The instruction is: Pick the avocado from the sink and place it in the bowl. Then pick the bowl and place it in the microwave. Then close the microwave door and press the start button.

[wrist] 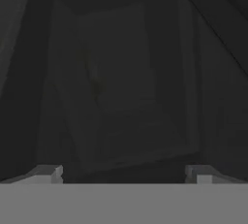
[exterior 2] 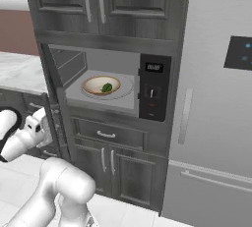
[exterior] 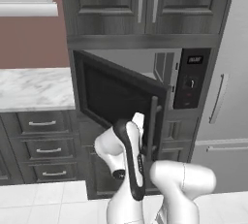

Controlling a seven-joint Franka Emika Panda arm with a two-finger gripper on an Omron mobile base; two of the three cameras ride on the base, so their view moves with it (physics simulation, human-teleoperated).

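Note:
The tan-rimmed bowl (exterior 2: 96, 82) sits on the turntable inside the microwave (exterior 2: 110, 100), with the small dark-green avocado (exterior 2: 107, 88) in it. The microwave door (exterior: 116, 97) stands half open, swung out to the left. My gripper (exterior: 139, 118) is at the door's outer face near its free edge and handle (exterior: 153, 123). In the hand view the dark door glass (wrist: 121, 87) lies straight ahead and close, and the gripper (wrist: 123, 174) is open with nothing between its fingertips (wrist: 48, 173). The black control panel (exterior 2: 153, 93) is on the microwave's right. The sink is out of view.
A grey fridge (exterior 2: 216, 98) stands right of the microwave column. The marble counter (exterior: 34, 87) with drawers (exterior: 43, 145) below lies to the left. Dark wood cabinets (exterior: 145, 0) hang above, and a drawer and doors (exterior 2: 106, 135) sit under the microwave.

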